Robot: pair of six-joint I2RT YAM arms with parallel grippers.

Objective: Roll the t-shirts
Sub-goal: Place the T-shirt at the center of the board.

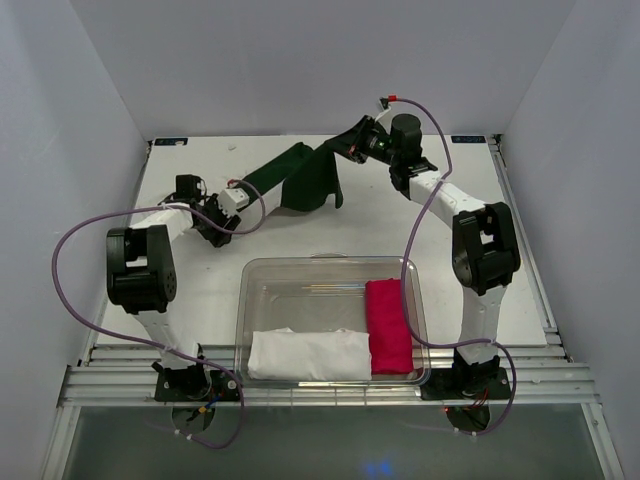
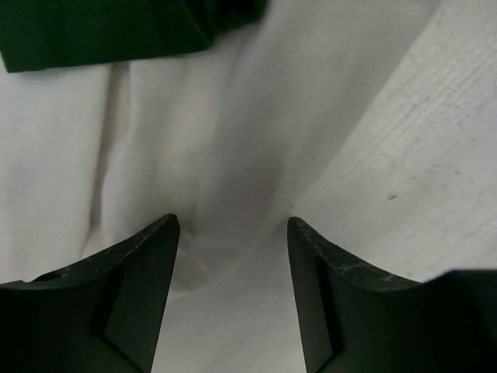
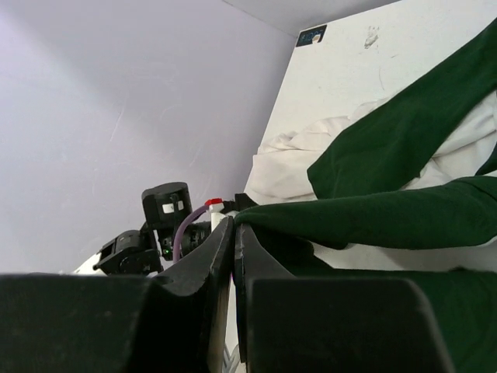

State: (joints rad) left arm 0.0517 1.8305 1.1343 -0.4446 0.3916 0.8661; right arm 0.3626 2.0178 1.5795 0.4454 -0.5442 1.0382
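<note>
The white counter (image 1: pixel 300 235) fills the middle of the top view, between pale walls. On its near part, in the lower centre of the frame, stands a clear plastic bin (image 1: pixel 330 260).

The dark green t-shirt (image 1: pixel 305 175) sits in the upper centre of the top view. It is stretched out as a band running from just beside the left hand (image 1: pixel 240 195) up to the right hand (image 1: pixel 350 148), and a wider flap hangs down at the right-hand end. In the right wrist view the same green cloth (image 3: pixel 404 140) crosses the right half of the frame in two folds.

The white t-shirt (image 3: pixel 287 175) lies crumpled on the counter beneath and beyond the green one. In the left wrist view it (image 2: pixel 233 140) fills most of the frame, with a green corner (image 2: pixel 93 31) at upper left. No lettering can be made out on it.

Inside the bin, a white rolled cloth (image 1: pixel 310 355) lies along the near wall. A bright pink rolled cloth (image 1: pixel 388 325) lies at the right end, touching it.

The right hand (image 3: pixel 234 225) is clenched on an edge of the green t-shirt, its fingers (image 3: pixel 206 256) pressed together with the cloth coming out at their tips. The left hand (image 2: pixel 231 221) is released. Its fingers (image 2: pixel 147 264) are spread apart over the white cloth and pinch nothing.
</note>
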